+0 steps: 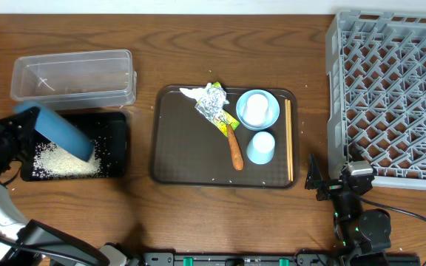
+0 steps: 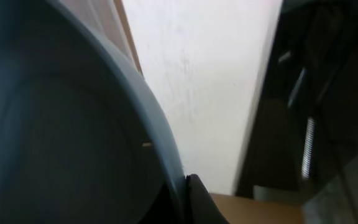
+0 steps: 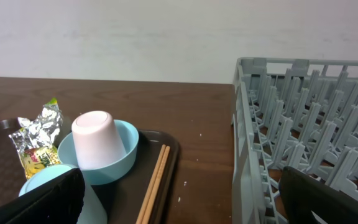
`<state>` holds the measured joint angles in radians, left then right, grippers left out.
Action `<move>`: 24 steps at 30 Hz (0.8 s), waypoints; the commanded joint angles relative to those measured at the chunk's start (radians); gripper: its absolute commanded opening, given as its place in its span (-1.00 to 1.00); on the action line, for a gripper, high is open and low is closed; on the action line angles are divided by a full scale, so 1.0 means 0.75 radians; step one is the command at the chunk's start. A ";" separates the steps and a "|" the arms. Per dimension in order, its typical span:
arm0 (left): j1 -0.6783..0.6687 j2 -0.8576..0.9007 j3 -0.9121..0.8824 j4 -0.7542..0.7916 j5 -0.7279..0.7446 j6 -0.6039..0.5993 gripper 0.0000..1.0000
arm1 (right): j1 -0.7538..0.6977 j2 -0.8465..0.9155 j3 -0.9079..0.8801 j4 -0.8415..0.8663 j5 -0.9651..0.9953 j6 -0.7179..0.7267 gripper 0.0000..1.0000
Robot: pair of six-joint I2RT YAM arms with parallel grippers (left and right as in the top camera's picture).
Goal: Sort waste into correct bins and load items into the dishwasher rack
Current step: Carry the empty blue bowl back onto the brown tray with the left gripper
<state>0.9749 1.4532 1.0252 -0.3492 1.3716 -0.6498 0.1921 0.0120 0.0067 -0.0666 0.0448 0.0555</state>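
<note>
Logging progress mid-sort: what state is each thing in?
Dark-blue bowl: tipped over black tray, gripped by left gripper.
Black tray: holds rice.
Clear tub: looks empty.
White cup: upside down in pale-blue bowl.
Foil: crumpled.
Dishwasher rack: empty.
Right gripper: open, empty.

large dark-blue round bowl (image 1: 61, 131) tipped on edge over shallow black rectangular tray (image 1: 123, 140), loose white rice (image 1: 63, 162) piled in it; clear plastic tub (image 1: 72, 74) just behind; crumpled silver foil (image 1: 213, 102), orange stick (image 1: 234, 150), wooden chopsticks (image 1: 288, 140) mid-table; grey lattice rack (image 1: 390, 89) far right
</note>
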 commanded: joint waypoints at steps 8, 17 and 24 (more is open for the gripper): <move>-0.036 -0.191 0.015 0.095 0.144 -0.013 -0.89 | -0.012 -0.007 -0.002 -0.005 0.014 -0.016 0.98; -0.343 -0.500 0.015 0.083 -0.094 -0.044 -0.88 | -0.012 -0.007 -0.002 -0.005 0.014 -0.016 0.99; -0.787 -0.620 0.015 0.034 -0.370 -0.021 -0.88 | -0.012 -0.007 -0.002 -0.005 0.014 -0.016 0.98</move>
<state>0.4828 1.0145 1.0252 -0.3157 1.2171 -0.6800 0.1921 0.0120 0.0067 -0.0666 0.0448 0.0555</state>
